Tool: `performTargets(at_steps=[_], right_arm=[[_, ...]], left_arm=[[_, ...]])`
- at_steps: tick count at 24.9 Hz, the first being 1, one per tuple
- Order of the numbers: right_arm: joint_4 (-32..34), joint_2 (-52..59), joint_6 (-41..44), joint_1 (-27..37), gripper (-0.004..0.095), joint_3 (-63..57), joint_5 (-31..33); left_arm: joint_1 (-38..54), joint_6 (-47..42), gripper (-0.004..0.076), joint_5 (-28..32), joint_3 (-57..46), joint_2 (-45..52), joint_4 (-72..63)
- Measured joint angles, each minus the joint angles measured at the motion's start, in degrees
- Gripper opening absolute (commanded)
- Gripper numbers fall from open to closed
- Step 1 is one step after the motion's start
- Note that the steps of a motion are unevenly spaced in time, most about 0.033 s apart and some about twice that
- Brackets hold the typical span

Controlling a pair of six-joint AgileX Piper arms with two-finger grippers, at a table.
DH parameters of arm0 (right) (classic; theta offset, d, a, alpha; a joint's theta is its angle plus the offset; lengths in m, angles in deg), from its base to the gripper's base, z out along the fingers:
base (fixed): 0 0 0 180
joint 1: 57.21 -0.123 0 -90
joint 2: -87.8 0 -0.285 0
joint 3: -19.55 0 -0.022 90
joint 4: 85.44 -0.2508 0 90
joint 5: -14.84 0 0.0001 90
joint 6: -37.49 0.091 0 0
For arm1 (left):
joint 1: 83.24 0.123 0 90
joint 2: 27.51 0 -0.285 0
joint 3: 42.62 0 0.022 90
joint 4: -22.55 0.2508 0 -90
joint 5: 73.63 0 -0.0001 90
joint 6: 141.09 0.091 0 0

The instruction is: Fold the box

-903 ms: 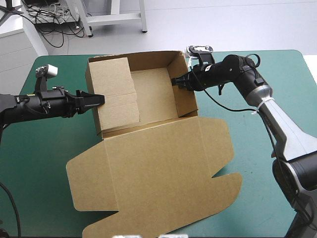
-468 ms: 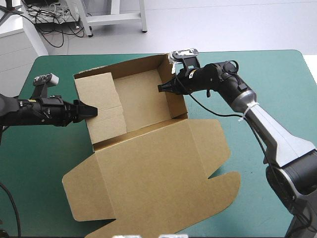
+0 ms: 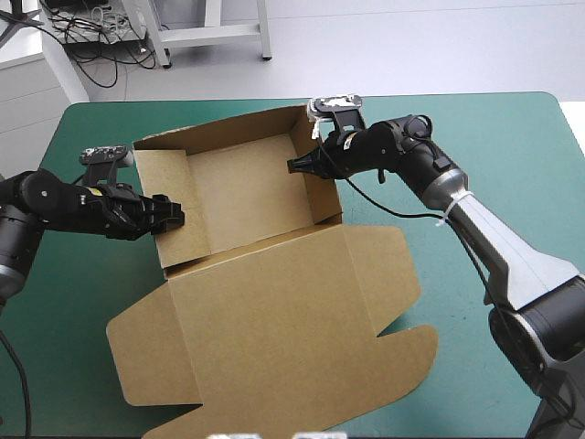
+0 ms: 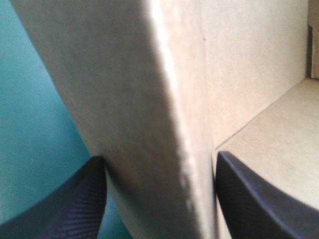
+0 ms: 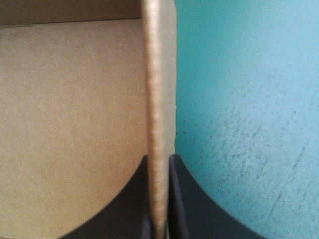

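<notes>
Box of brown board [image 3: 256, 320] is set mid-table on teal-green cover [image 3: 512, 137], walls raised, lid flat. L gripper [image 3: 174, 215], arm stretched low, is spread astride L wall. R gripper [image 3: 294, 165], arm bent across, is pinched on R wall.

box [image 3: 274, 320] sits mid-table [image 3: 494, 128], skewed to the table's edges. tray [image 3: 242, 192] is the far part. lid [image 3: 292, 366] lies flat on the table in front of it, toward the near edge. left gripper [image 3: 172, 216] is at the tray's left wall [image 4: 149, 114], one finger outside it, one inside. right gripper [image 3: 294, 165] is on the right wall [image 5: 158, 89], a finger on either side: tray floor on the inner side, bare table on the outer. arms come in from left and right of the tray.
</notes>
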Motion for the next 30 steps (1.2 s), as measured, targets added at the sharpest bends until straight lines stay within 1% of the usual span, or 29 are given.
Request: performTargets(at_steps=[6, 7, 8, 11, 16, 18, 21, 24, 27, 30], right_arm=[[0.59, 0.00, 1.40, 0.00, -0.0005, 0.00, 1.01], [0.83, 0.00, 1.62, 0.00, -0.0005, 0.00, 1.07], [0.98, 0.00, 1.77, 0.00, -0.0005, 0.00, 1.21], [1.81, 0.00, 2.87, 0.12, -0.0005, 0.00, 2.36], [3.17, 0.17, 4.28, 0.12, -0.0005, 0.00, 3.83], [5.48, 0.17, 5.95, 0.12, -0.0005, 0.00, 5.23], [9.70, 0.27, 9.54, 0.06, -0.0005, 0.00, 8.13], [12.26, 0.78, 11.98, 0.00, -0.0005, 0.00, 9.23], [14.04, 1.53, 13.85, 0.03, -0.0005, 0.00, 10.00], [14.13, 1.88, 14.59, 1.33, -0.0005, 0.05, 11.99]], left_arm=[[-4.58, -5.31, 0.0183, 3.61, 0.00, 0.00, 8.53], [-5.30, -5.72, 0.0132, 4.22, 0.00, 0.00, 9.78], [-5.93, -6.14, -0.0013, 4.96, 0.00, -0.06, 10.80], [-8.04, -8.48, -0.0010, 8.44, -0.22, -0.55, 15.33], [-10.95, -13.38, -0.0010, 9.21, 0.04, -1.44, 20.35], [-11.78, -14.46, -0.0010, 7.80, 2.47, -3.65, 21.35], [-12.29, -15.20, -0.0010, 3.64, 8.87, -9.02, 21.76], [-12.50, -15.63, -0.0010, 0.95, 13.53, -12.80, 22.38], [-13.27, -15.82, -0.0010, -1.50, 18.03, -16.21, 23.63], [-15.70, -16.71, -0.0010, -5.09, 23.01, -20.27, 26.87]])
